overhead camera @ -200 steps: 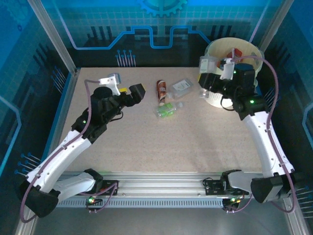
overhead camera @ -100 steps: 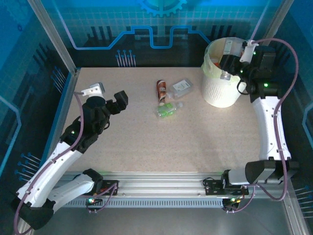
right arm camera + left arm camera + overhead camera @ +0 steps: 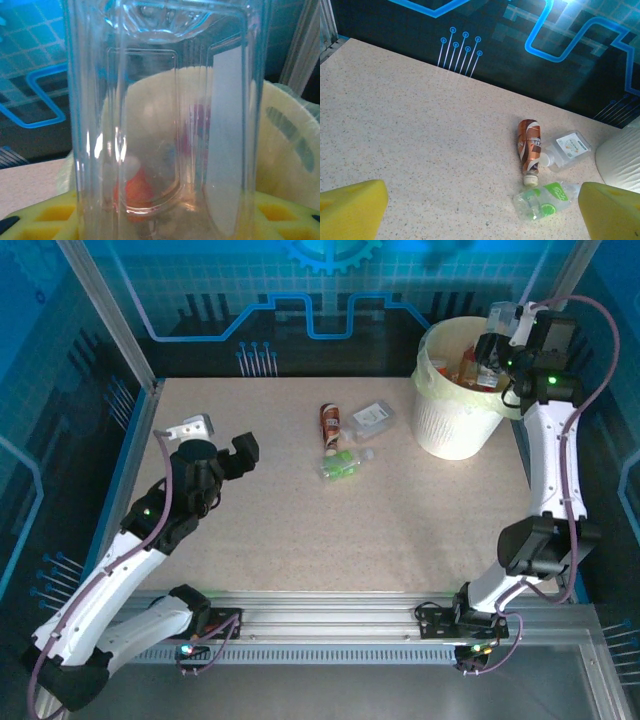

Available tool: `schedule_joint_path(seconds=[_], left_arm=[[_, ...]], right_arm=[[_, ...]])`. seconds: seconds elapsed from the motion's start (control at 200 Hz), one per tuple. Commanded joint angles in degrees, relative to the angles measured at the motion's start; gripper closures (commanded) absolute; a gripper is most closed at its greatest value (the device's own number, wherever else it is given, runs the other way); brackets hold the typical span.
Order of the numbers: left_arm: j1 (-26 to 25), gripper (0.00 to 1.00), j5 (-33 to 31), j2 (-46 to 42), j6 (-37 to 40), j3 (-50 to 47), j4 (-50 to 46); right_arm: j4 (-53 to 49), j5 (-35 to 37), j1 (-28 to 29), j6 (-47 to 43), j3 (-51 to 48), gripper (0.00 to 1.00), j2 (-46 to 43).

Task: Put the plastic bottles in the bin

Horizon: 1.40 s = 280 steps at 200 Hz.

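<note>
In the top view the bin (image 3: 455,430), a white bucket with a pale yellow liner, stood at the table's (image 3: 300,540) 1 o'clock corner. The right gripper (image 3: 493,346) hung over the bin's rim on its 2 o'clock side, pinching a square-sided clear bottle (image 3: 165,115). In the right wrist view that bottle stood upright between the yellow pads (image 3: 40,215), with the lined bin behind it and something red-orange showing through the plastic low down. Orange-labelled bottles (image 3: 466,364) already lay inside the bin.

Three bottles lay on the table toward 12 o'clock from its centre, well apart from both grippers. The brown-labelled bottle (image 3: 330,421) lay with its cap toward 6 o'clock. The flat clear bottle (image 3: 372,418) sat just beside it at 3 o'clock. The green-labelled bottle (image 3: 344,463), crushed, lay just below the pair at 6 o'clock.

The left gripper (image 3: 243,448) hovered over the table's 9 o'clock side, its jaws spread wide and holding nothing. The left wrist view showed all three bottles on the bare surface between its two yellow pads (image 3: 350,210), and the bin's white wall (image 3: 625,155) at 3 o'clock.
</note>
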Motion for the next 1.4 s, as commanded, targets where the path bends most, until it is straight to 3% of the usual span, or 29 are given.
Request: schedule_joint_path(seconds=[0.0, 0.125, 0.405, 0.6, 0.96, 1.176, 1.396], left_arm=[[0.56, 0.01, -2.13, -0.86, 0.04, 0.03, -1.88], [0.61, 0.01, -2.93, -0.86, -0.4, -0.26, -2.29], [0.66, 0.01, -2.74, -0.84, -1.22, -1.04, -2.38], [0.72, 0.01, -2.53, -0.55, -1.41, -1.69, -1.61], [0.79, 0.01, -1.45, 1.48, -1.94, -1.31, -0.84], [0.81, 0.01, -0.86, 2.16, -2.91, -1.6, -0.32], [0.83, 0.01, 1.65, 4.2, -4.42, -1.33, 0.65]], right_arm=[[0.01, 7.87, -0.61, -0.74, 2.7, 0.57, 2.44], [1.67, 14.16, -0.87, 0.38, 3.5, 0.53, 5.32], [-2.33, 17.59, -1.3, -0.32, 9.15, 0.37, 11.22], [-2.99, 19.67, -1.3, 1.09, 7.55, 0.2, 9.27], [-0.92, 18.58, -0.29, 2.06, 2.65, 0.0, 2.67], [1.92, 16.52, 2.81, 3.41, -4.1, 0.0, -4.57], [4.09, 12.32, 9.92, 5.57, -13.26, 0.0, -13.57]])
